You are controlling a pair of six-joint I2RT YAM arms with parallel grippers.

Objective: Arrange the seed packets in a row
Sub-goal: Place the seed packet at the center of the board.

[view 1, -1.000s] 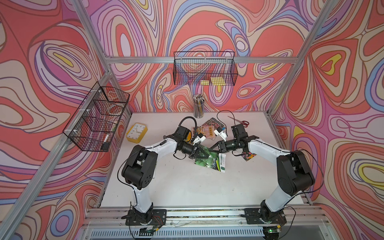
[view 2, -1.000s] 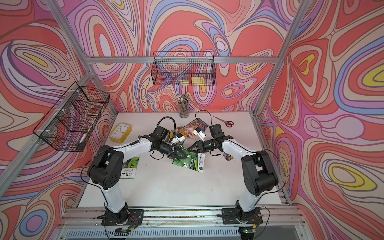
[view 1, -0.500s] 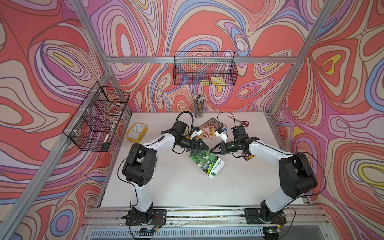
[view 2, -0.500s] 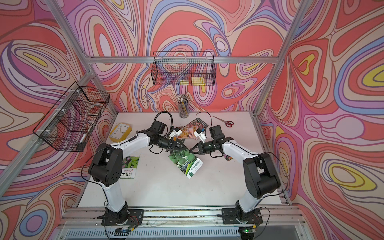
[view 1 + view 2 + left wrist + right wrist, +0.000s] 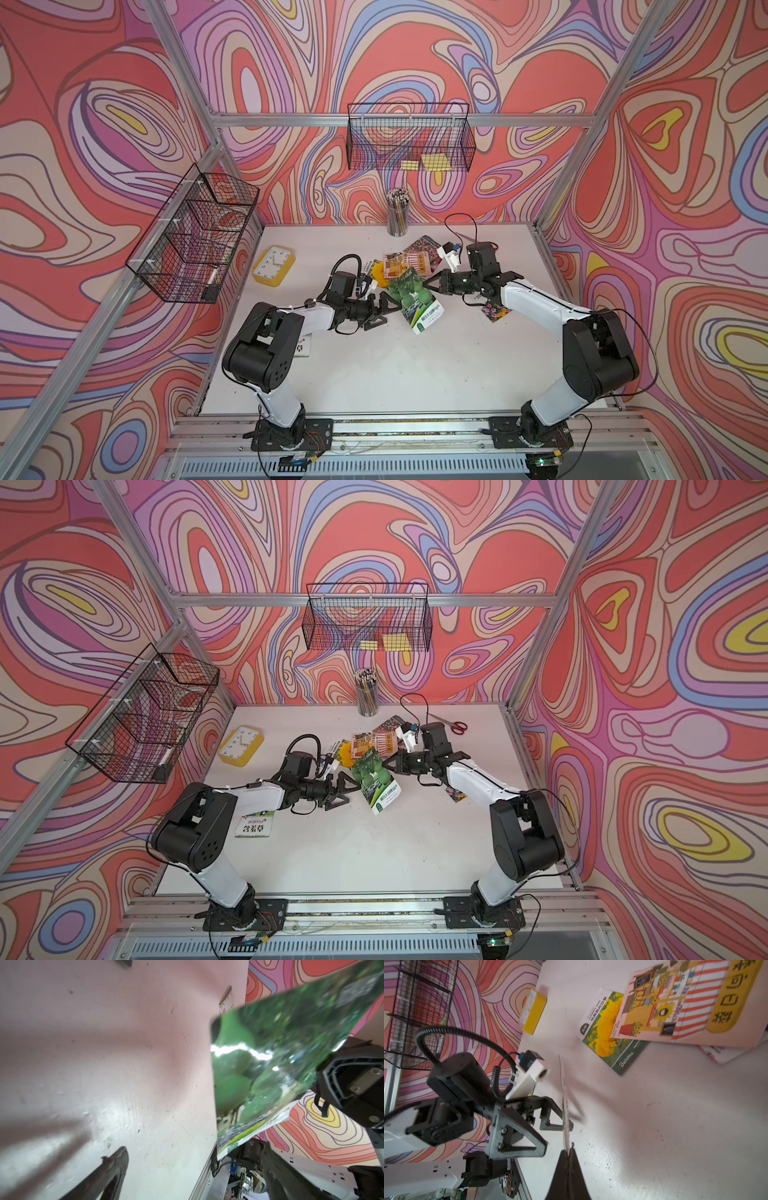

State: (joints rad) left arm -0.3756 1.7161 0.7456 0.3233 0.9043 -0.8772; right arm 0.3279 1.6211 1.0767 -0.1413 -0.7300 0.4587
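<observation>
A green gourd seed packet [image 5: 417,301] [image 5: 376,783] hangs tilted above the table's middle, pinched at its upper edge by my shut right gripper [image 5: 426,286] [image 5: 569,1151]. Edge-on in the right wrist view, the packet [image 5: 564,1101] runs up from the jaws. My left gripper [image 5: 384,309] [image 5: 347,789] [image 5: 195,1159] is open just left of it, apart from it and holding nothing. A sunflower packet [image 5: 376,270] [image 5: 608,1028] and a shopfront packet [image 5: 405,266] [image 5: 675,1001] overlap behind. A white-labelled packet [image 5: 253,825] lies under the left arm. A dark flower packet [image 5: 456,794] lies under the right arm.
A yellow clock [image 5: 274,266] sits at the back left of the table [image 5: 395,374]. A pencil cup [image 5: 397,212] stands at the back wall, with red scissors [image 5: 451,725] to its right. Wire baskets [image 5: 409,141] hang on the back and left walls.
The left gripper opened, let go of the green packet and drew back to the left. The right gripper shut on the packet's edge and now carries it alone.
</observation>
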